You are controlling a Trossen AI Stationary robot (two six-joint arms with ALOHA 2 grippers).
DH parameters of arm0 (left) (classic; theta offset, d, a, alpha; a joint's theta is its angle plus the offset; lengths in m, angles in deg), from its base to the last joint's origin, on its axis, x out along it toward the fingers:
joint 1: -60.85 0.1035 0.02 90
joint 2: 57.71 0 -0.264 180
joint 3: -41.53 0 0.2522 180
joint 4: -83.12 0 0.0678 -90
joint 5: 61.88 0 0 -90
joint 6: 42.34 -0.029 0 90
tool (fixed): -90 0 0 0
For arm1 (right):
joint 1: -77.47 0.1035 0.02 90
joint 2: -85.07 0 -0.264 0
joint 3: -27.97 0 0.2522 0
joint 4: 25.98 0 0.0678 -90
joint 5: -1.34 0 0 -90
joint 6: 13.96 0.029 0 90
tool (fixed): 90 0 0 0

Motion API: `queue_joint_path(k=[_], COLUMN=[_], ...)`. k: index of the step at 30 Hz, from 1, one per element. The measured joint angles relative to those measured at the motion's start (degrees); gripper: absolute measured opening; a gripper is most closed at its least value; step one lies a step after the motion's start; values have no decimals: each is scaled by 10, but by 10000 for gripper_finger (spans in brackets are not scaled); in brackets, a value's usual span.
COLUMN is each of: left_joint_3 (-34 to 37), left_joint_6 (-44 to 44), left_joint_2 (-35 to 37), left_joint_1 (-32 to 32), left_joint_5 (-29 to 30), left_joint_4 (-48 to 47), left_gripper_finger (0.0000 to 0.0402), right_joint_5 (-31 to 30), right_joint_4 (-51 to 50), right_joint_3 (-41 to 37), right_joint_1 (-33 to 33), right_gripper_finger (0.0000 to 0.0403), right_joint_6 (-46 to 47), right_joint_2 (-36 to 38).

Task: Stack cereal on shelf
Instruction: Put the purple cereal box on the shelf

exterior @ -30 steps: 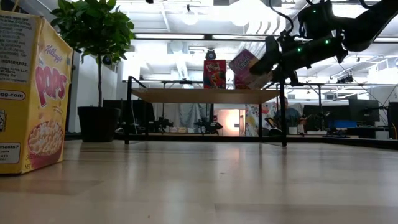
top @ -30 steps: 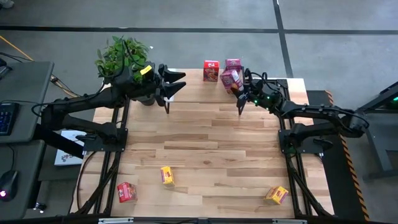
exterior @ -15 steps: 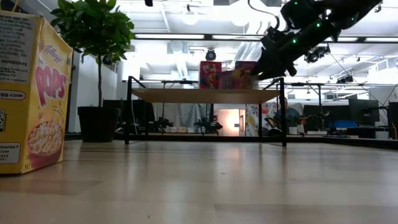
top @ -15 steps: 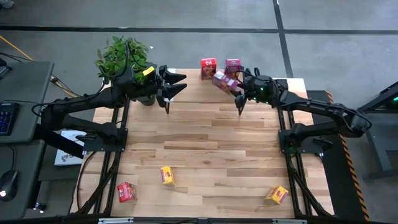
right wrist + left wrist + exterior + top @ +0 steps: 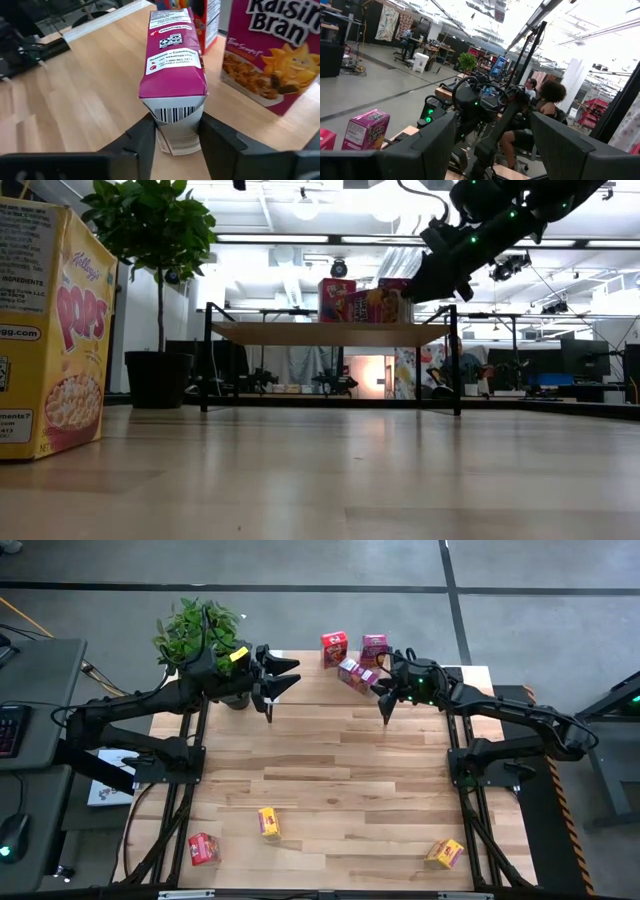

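Right tool point(image 5: 172, 131) is clamped on one short end of a pink box point(image 5: 354, 673), the barcode end, pads point(image 5: 142, 135) on either side of it. The box lies flat on the shelf point(image 5: 330, 333) top, near the shelf's right end, between the upright red box point(image 5: 333, 648) and the upright Raisin Bran box point(image 5: 375, 648) and just in front of them.

Step in hand looks like placing this box on the shelf. To do it well: the box reads as lying on its side, not standing like its neighbours, so either tip it upright before release or accept it flat and let go cleanly. Open the fingers only once the box is fully resting on the wood, then back straight out along the box's length so it isn't dragged. Watch the Raisin Bran box, just beside; a sideways swing could knock it over.

Long axis runs away from the tool toward the red box, roughly diagonal across the shelf top in the high view. Printed side panel faces up, far end points at the red box.

Left tool point(image 5: 283, 674) hovers over the shelf's left end beside the plant point(image 5: 196, 628), fingers spread wide, empty.

Still on the tabletop point(image 5: 340, 780): two yellow boxes point(image 5: 268, 822), one red point(image 5: 203, 848).
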Motion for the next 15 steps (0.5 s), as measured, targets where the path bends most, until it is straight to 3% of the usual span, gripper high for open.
queue_joint_path(k=[7,15], left_joint_3=[0,0], left_joint_6=[1,15], left_joint_2=[0,0], left_joint_1=[0,-2], left_joint_5=[0,-52], left_joint_4=[-2,-23], left_gripper_finger=[245,245], right_joint_5=[41,98], right_joint_4=[-5,-5], right_joint_3=[0,0], right_joint_1=[0,0], right_gripper_finger=[178,124], right_joint_6=[15,16], right_joint_2=[0,10])
